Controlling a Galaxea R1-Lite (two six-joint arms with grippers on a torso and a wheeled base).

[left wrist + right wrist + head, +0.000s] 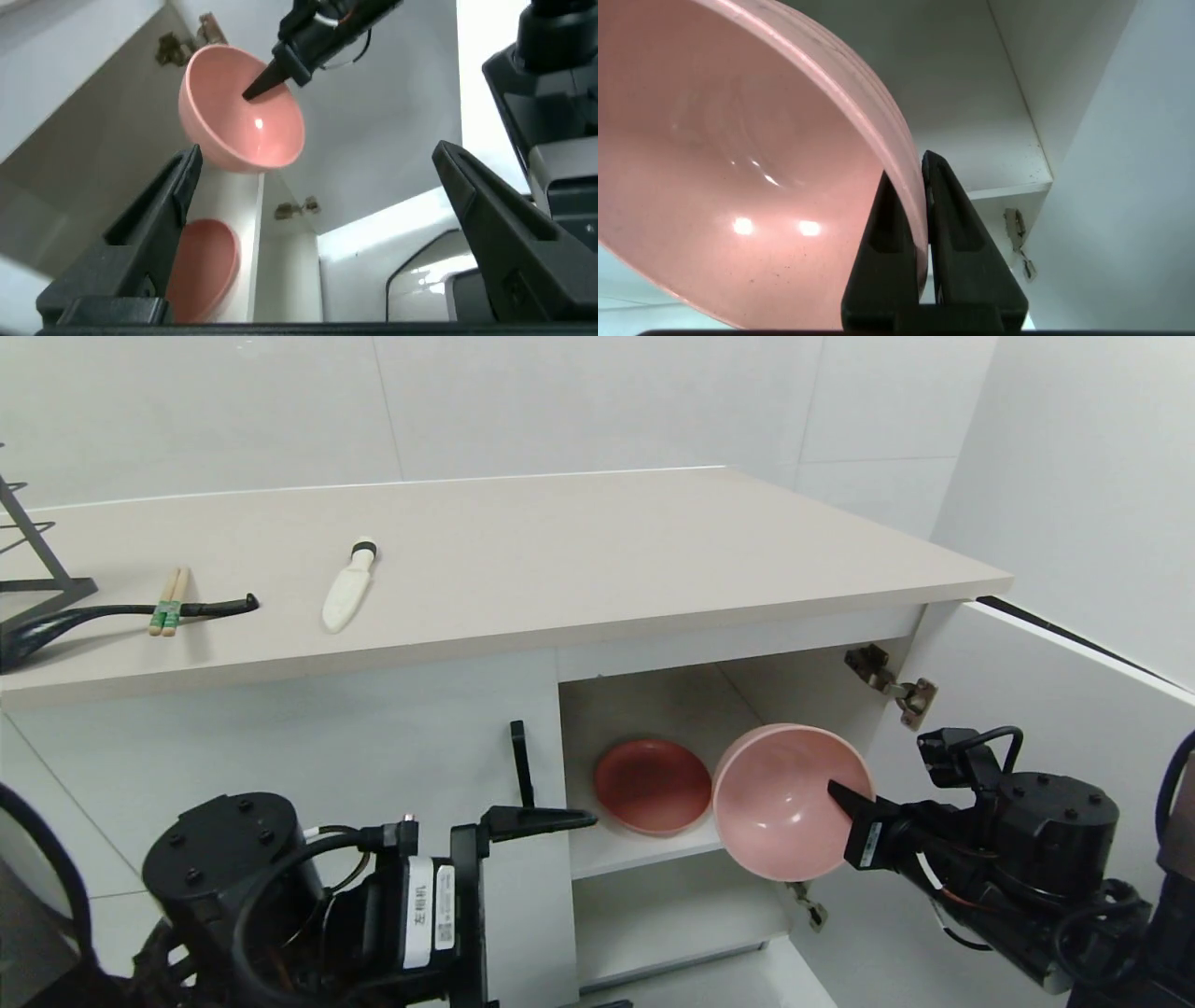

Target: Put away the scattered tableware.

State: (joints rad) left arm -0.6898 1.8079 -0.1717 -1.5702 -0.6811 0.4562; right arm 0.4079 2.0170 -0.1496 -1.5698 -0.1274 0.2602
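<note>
inspected at the open cupboard [653,709] under the countertop [560,551]. found the pink bowl [780,803] tipped on edge, hollow facing the head camera, in front of the cupboard opening at about 5 o'clock in the head view. noted the bowl clear of the shelf [644,854], just beside the red dish [652,786] and at that dish's 3 o'clock, overlapping its edge in the head view; cannot tell contact between the two. found the red dish lying flat on the shelf.

recorded the right gripper [838,795] clamped on the bowl's rim at the bowl's 3 o'clock, one finger inside the hollow, the other behind the wall. confirmed from the right wrist view: jaws nearly together, only the rim's thickness between them.

recorded the left gripper [318,159] low at 7 o'clock in the head view, at the red dish's 9 o'clock. jaws spread wide, nothing held.

logged the door [1046,709] swung open at 3 o'clock, hinge [892,683] exposed.

logged on the countertop, well apart from the bowl: chopsticks [169,602] lying across a black long-handled utensil [121,612] at 9 o'clock, a white utensil [348,586] near their 3 o'clock, a rack [37,583] at the far 9 o'clock edge.
</note>
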